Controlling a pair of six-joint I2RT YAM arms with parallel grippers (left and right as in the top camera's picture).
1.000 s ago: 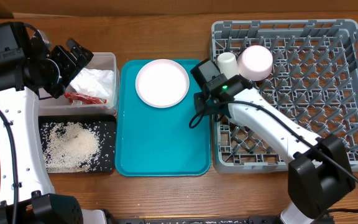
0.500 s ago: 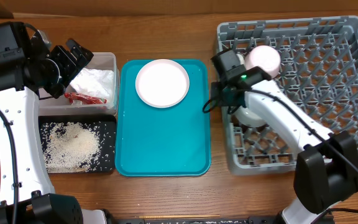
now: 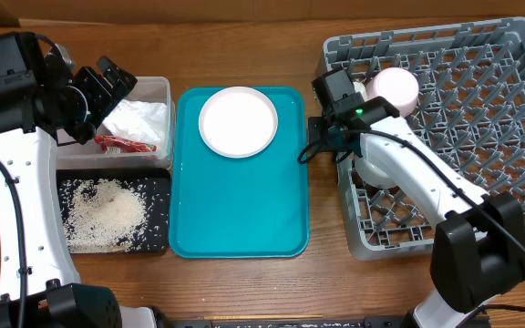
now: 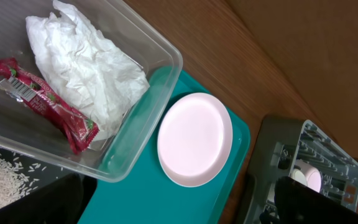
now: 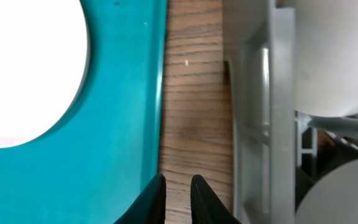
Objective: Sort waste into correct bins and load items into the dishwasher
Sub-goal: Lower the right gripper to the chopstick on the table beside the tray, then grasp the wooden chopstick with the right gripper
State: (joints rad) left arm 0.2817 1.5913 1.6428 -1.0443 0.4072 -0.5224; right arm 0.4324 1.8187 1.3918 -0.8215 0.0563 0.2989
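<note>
**Right claw** [image 5: 178, 198]: fingers nearly together with a thin slit between them and nothing in it. It points down at bare counter [image 5: 191, 93], in the strip between the teal tray [image 5: 123, 124] and the wall of the dish rack [image 5: 278, 112]. The wrist view shows no contact with either.

**Left claw** [image 3: 108, 80]: spread fully wide and empty, hanging over the clear tub [image 3: 159, 87].

**Outward from the right claw:**
- The pale pink plate [image 3: 238, 121] lies flat and face up on the far half of the teal tray, near the claw but apart from it.
- In the rack, the pink bowl [image 3: 396, 88] and small white cup [image 3: 361, 87] sit at the far corner. The grey-white bowl [image 3: 372, 173] is partly hidden under the arm.
- The tub holds the paper napkin [image 4: 86, 62] and red wrapper [image 4: 42, 99].
- The rice [image 3: 103, 214] is spread on the black tray [image 3: 158, 196].
- No chopsticks show in any view.

**Handling, judged:**
- The plate is the only dish outside the rack.
- It looks rigid, smooth and light, so probably slippery.
- It sits flush on the tray, so only the raised rim offers purchase.
- Best hold is the rim nearest the rack, one finger inside the lip and one outside, pinched firmly.
- Held by one edge, it will likely droop or pivot.
- The tray looks slick, so a sideways nudge may send the plate skating.
</note>
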